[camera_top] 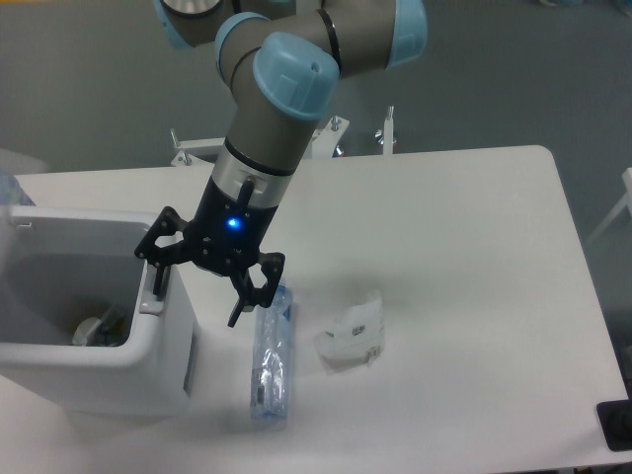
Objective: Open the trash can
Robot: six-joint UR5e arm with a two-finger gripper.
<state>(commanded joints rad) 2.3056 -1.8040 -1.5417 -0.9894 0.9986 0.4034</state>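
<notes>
End effector point(197, 291) spread wide, gripping nothing, one finger at the open trash can point(99, 351) right rim, the other over the gap between can and bottle point(272, 360) lying on the bench point(474, 296).

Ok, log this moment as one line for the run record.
task: open trash can | trash can: lid not covering, inside visible | gripper: open, at bin's right rim | bottle: lying on table | crumpled wrapper: beside bottle

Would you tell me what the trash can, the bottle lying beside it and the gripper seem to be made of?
The trash can looks like opaque white moulded plastic, smooth and matte, with rounded corners. The bottle seems thin clear plastic: the table shows through it and it glints. The gripper has black, dull fingers, either plastic or coated metal; the look leaves that open.
</notes>
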